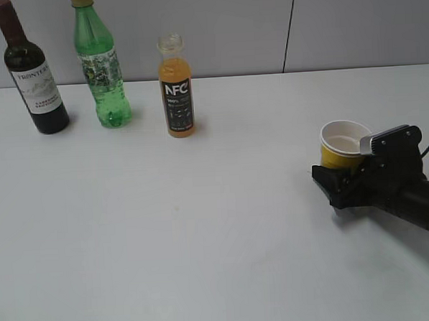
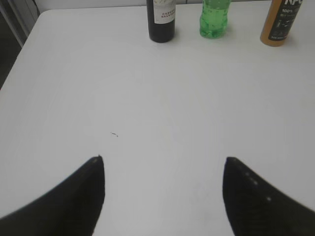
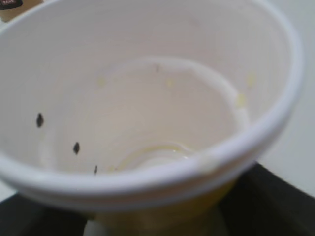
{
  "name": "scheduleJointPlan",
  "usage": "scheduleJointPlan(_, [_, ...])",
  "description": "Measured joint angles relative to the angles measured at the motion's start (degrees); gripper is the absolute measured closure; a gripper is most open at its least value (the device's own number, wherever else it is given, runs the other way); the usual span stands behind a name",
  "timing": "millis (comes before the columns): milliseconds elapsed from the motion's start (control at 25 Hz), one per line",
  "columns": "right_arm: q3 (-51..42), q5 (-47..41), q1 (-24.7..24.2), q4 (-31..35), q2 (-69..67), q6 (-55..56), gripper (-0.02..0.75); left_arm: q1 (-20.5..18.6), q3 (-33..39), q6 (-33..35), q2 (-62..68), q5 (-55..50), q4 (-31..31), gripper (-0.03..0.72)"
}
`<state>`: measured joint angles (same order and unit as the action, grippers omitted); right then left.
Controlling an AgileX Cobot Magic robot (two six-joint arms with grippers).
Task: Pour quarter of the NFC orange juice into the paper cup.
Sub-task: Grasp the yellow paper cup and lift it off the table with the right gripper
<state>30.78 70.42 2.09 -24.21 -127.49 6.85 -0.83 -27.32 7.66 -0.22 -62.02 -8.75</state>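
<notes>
The NFC orange juice (image 1: 176,87) stands upright at the back of the table, near the wall; the left wrist view catches its lower part (image 2: 280,22) at the top right. The paper cup (image 1: 341,145), yellow with a white inside, stands at the right. My right gripper (image 1: 337,170) has its dark fingers on either side of the cup's lower body. The cup (image 3: 147,98) fills the right wrist view, and a pale gap shows between it and the left finger (image 3: 24,216). My left gripper (image 2: 163,158) hangs open over bare table, nothing between its fingers.
A dark wine bottle (image 1: 34,76) and a green plastic bottle (image 1: 102,73) stand left of the juice along the back wall. A small dark speck (image 2: 114,134) lies on the white table (image 1: 203,226). The table's left edge (image 2: 19,54) shows in the left wrist view.
</notes>
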Motion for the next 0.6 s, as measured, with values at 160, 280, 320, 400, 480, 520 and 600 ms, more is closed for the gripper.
scheduleJointPlan(160, [0.0,0.2,0.0,-0.1,0.0,0.0,0.181,0.0,0.0,0.0,0.0,0.0,0.0,0.141])
scheduleJointPlan(280, [0.0,0.2,0.0,-0.1,0.0,-0.1,0.186,0.0,0.0,0.0,0.0,0.0,0.0,0.141])
scheduleJointPlan(320, [0.0,0.2,0.0,-0.2,0.0,-0.3,0.198,0.0,0.0,0.0,0.0,0.0,0.0,0.141])
scheduleJointPlan(400, [0.0,0.2,0.0,-0.2,0.0,-0.8,0.242,0.0,0.0,0.0,0.0,0.0,0.0,0.141])
scheduleJointPlan(480, [0.0,0.2,0.0,-0.2,0.0,-0.9,0.253,0.0,0.0,0.0,0.0,0.0,0.0,0.141])
scheduleJointPlan(520, [0.0,0.2,0.0,-0.4,0.0,-0.9,0.253,0.0,0.0,0.0,0.0,0.0,0.0,0.141])
scheduleJointPlan(600, [0.0,0.1,0.0,-1.7,0.1,-0.9,0.253,0.0,0.0,0.0,0.0,0.0,0.0,0.141])
